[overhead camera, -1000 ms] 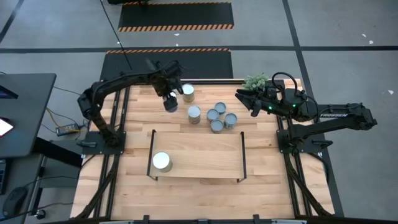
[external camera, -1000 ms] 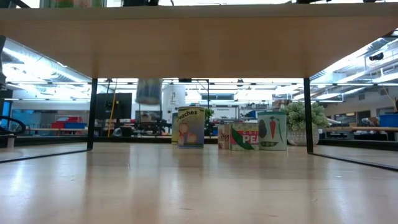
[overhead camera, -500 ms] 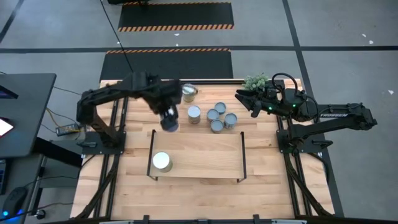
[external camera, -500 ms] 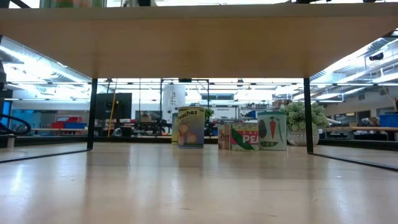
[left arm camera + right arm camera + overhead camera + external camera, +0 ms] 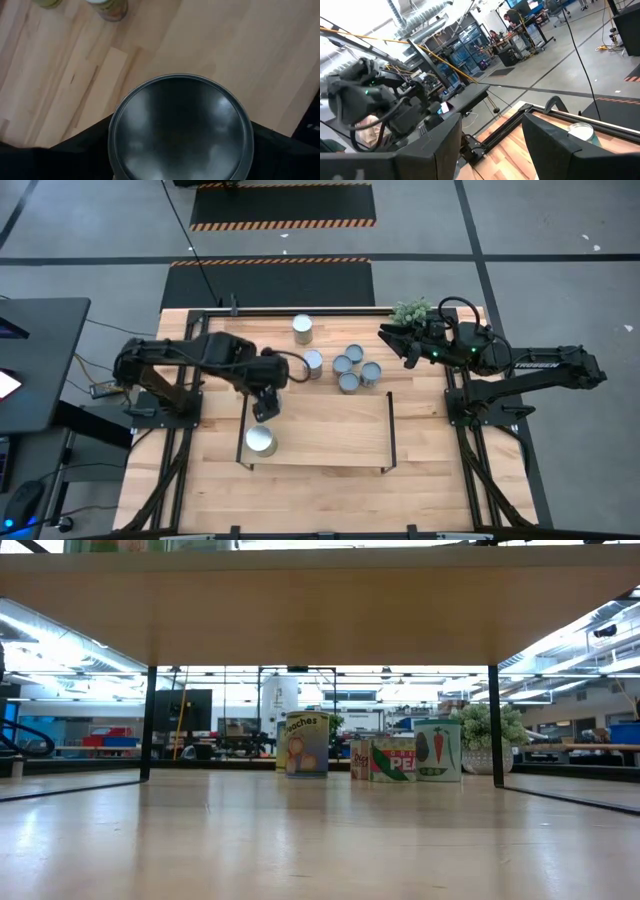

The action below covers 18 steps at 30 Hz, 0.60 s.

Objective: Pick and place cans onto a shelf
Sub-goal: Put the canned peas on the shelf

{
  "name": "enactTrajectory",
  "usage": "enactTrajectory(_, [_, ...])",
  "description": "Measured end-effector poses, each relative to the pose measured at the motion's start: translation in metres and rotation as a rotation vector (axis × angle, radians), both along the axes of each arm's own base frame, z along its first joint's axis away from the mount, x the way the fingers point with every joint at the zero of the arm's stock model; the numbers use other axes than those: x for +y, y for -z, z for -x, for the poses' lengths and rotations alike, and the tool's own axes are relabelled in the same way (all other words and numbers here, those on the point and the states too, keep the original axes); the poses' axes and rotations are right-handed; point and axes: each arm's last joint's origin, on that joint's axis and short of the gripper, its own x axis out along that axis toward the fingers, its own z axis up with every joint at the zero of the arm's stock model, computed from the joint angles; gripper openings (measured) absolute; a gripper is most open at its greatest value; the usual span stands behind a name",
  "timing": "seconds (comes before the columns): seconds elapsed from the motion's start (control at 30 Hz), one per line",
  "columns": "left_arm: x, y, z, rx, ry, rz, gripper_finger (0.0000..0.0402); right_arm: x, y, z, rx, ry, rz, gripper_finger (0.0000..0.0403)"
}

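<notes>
My left gripper is shut on a silvery can over the far left corner of the light-wood shelf. The can's round top fills the left wrist view. Another can stands on the shelf's near left part. Several more cans stand on the table beyond the shelf, and one stands apart. They also show in the low view, where the held can's lower part shows above the shelf board. My right gripper waits open by the plant, holding nothing. My left gripper pinches the can between its two fingers, one on each opposite side of the can's wall just below the top rim. The fingers come from above, pointing down. The can is upright. Whether its bottom touches the shelf does not show.
A small green plant stands at the table's far right, next to my right gripper. The shelf's black rails stand at its short sides. Bare shelf board lies to the right of the standing can. A dark desk is left of the table.
My left gripper has carried the can from the far part of the table toward the near edge, to over the shelf's far left corner. It has stayed shut on the can. The can now shows above the shelf board in the low view.
</notes>
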Motion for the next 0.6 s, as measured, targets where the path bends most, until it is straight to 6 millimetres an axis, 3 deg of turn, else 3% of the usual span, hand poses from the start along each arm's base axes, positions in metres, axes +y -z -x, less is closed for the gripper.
enactTrajectory(0.4, [-0.011,0.030,-0.003,0.078,0.004,-0.008,0.0317,0.002,-0.001,0.000,-0.014,-0.010,0.000,0.0217])
enactTrajectory(0.6, [-0.012,0.031,-0.004,0.075,-0.010,0.000,0.0321,0.002,-0.001,0.000,-0.014,-0.010,0.000,0.0217])
